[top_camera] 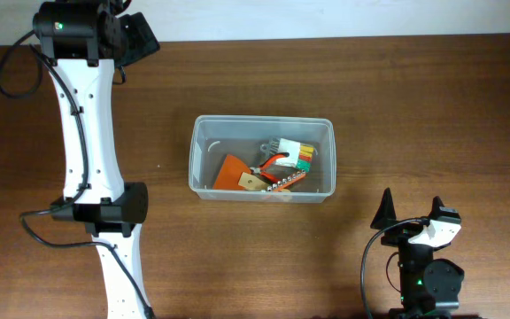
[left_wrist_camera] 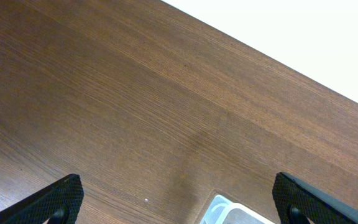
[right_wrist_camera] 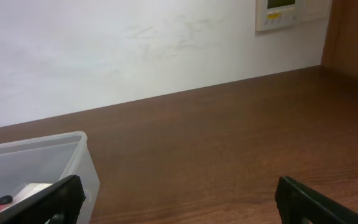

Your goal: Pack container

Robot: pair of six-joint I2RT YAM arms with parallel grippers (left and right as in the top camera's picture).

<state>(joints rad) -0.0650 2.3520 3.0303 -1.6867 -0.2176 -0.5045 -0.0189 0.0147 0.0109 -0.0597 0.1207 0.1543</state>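
The container (top_camera: 262,125) is a clear plastic tub at the table's middle. It holds an orange flat tool (top_camera: 232,172), a white holder with coloured pieces (top_camera: 296,154) and a strip of small bits (top_camera: 283,182). My left gripper (top_camera: 136,35) is open and empty, far back left of the tub. In the left wrist view the gripper (left_wrist_camera: 179,208) hangs over bare wood, with one tub corner (left_wrist_camera: 227,214) at the bottom edge. My right gripper (top_camera: 410,213) is open and empty, front right of the tub. In the right wrist view the gripper (right_wrist_camera: 185,202) has the tub (right_wrist_camera: 42,155) at its left.
The brown wooden table (top_camera: 432,106) ends at a white wall (right_wrist_camera: 135,50) along the back. My left arm's white links (top_camera: 87,133) run down the table's left side. A wall panel (right_wrist_camera: 284,12) and a wooden side board (right_wrist_camera: 356,37) show at the right.
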